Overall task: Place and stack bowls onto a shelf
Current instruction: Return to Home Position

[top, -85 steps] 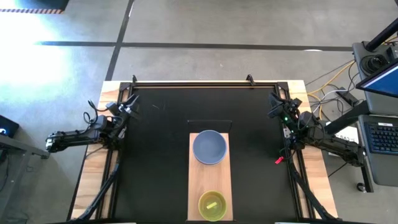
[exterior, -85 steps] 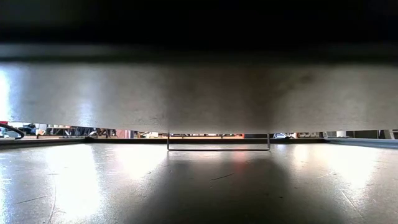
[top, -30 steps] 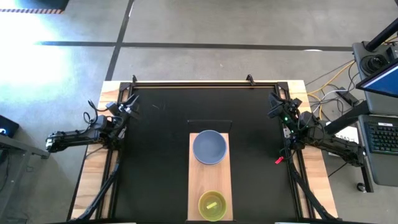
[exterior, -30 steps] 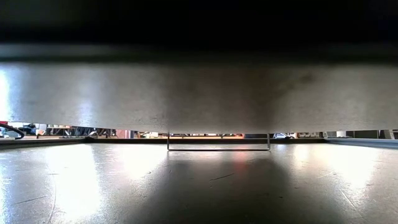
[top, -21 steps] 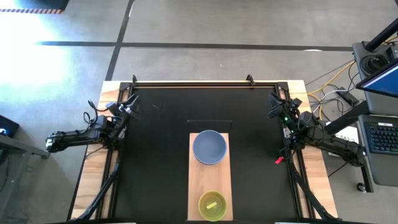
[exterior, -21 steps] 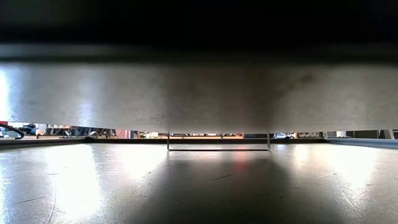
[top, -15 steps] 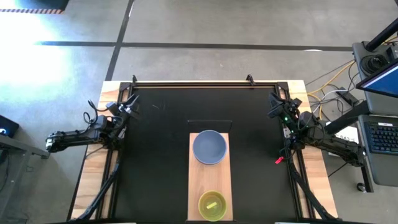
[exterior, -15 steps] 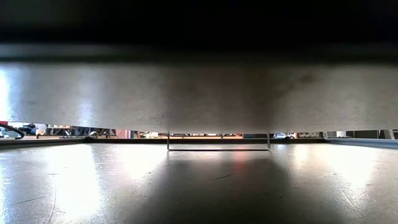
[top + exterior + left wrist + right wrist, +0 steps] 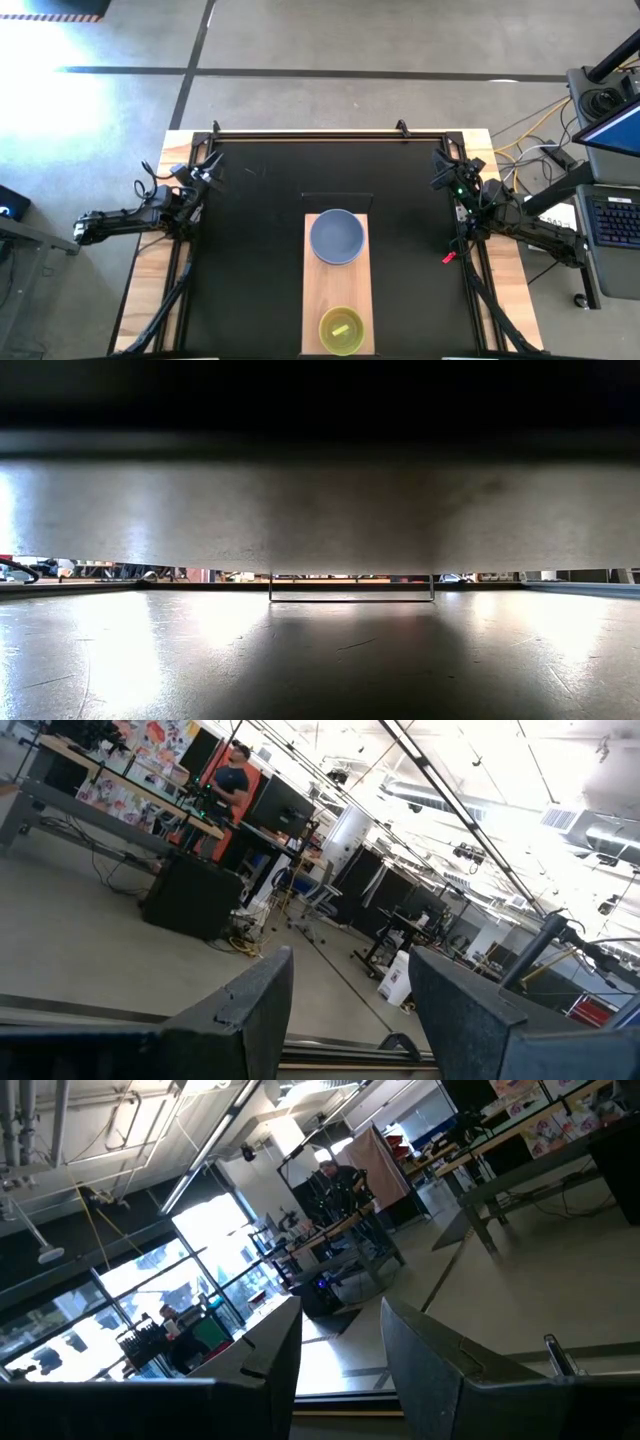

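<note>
The shelf [image 9: 337, 290], a pale wooden board, lies lengthwise on the black counter [image 9: 250, 260], and two bowls show on it from above. At the shelf's far end sits the grey-blue bowl [image 9: 336, 237], open side up and nearly as wide as the board. What lies under it can't be made out from overhead. At the shelf's near end sits a smaller yellow-green bowl [image 9: 341, 330], also open side up, with a bright yellow patch inside. Bare wood shows between the two, so they're apart.

Out to the arms now. The left arm [image 9: 130, 215] is folded well off to the left of the shelf, at the counter's edge. Its left claw [image 9: 350, 970] is spread wide with only the room showing between the fingers. The right arm [image 9: 520, 225] mirrors it, well off to the shelf's right. The right claw [image 9: 342, 1315] is parted too, gripping nothing. Both claws sit beyond the shelf's far end, one out to each side and well clear of the bowls.

Down at counter height, a broad grey band [image 9: 320, 510] fills most of the low view, and I can't tell what it is.
</note>
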